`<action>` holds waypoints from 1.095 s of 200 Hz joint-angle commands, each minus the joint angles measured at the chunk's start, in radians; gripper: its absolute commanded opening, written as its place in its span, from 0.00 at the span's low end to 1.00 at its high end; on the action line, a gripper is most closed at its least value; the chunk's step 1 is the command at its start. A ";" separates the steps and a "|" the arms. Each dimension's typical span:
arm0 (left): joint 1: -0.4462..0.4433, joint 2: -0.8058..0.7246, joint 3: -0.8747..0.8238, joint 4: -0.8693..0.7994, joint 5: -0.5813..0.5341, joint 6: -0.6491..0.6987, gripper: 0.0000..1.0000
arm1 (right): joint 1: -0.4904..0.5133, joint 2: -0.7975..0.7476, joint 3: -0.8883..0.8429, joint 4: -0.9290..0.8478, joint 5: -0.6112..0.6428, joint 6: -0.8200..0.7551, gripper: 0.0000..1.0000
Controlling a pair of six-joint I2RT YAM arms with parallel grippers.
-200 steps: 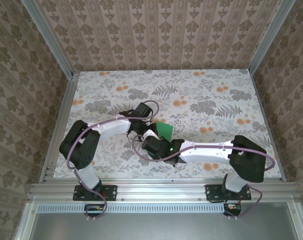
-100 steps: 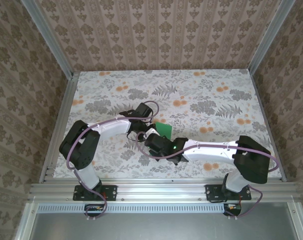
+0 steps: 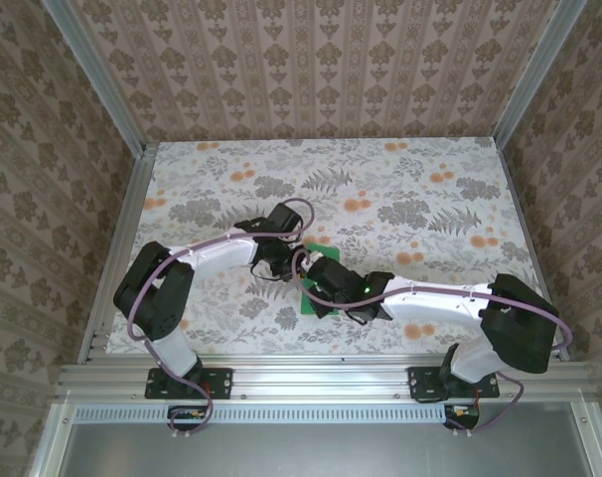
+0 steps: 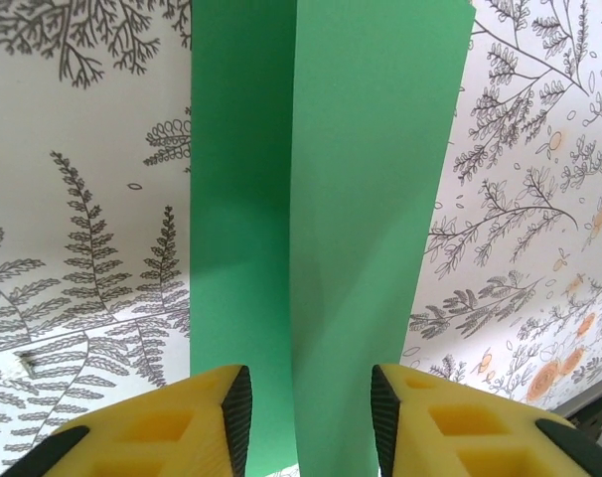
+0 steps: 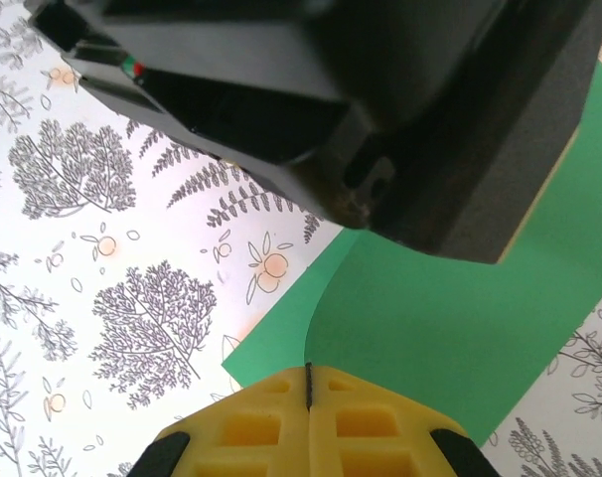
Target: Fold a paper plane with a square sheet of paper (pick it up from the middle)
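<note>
The square sheet of paper is bright green and bent into two layers along a long fold. In the left wrist view that fold stands between my left gripper's yellow fingers, which are open and clear of it on both sides. My right gripper is shut on the sheet's curled edge, with the left gripper's black body just above it. From the top camera, the two grippers, left and right, meet at the table's near middle, and a strip of the sheet shows beside them. A paper plane is out of view.
The table wears a white floral cloth and is boxed in by patterned walls with aluminium posts. A metal rail runs along the near edge, where both arm bases sit. Both arms cross the near middle.
My left gripper has opened and let go of the paper. The right arm has turned its gripper, still pinching the sheet, and green now shows nearer the front edge.
</note>
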 commanded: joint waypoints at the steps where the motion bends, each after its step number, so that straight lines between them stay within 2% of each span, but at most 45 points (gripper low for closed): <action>1: 0.007 -0.064 0.015 -0.031 -0.052 -0.005 0.42 | -0.037 -0.050 -0.039 0.077 -0.107 0.057 0.00; 38: 0.015 -0.162 -0.032 -0.065 -0.162 -0.038 0.52 | -0.100 -0.062 -0.086 0.166 -0.228 0.125 0.00; 69: 0.035 -0.254 -0.101 -0.076 -0.219 -0.069 0.54 | -0.130 -0.063 -0.102 0.211 -0.275 0.170 0.00; 129: 0.053 -0.295 -0.174 -0.017 -0.155 -0.103 0.53 | -0.142 -0.112 -0.093 0.250 -0.311 0.204 0.00; 171: 0.053 -0.359 -0.230 -0.002 -0.166 -0.140 0.42 | -0.150 -0.103 -0.090 0.237 -0.268 0.240 0.00; 219: 0.024 -0.370 -0.253 -0.013 -0.141 -0.126 0.26 | -0.159 -0.008 -0.136 0.340 -0.336 0.317 0.00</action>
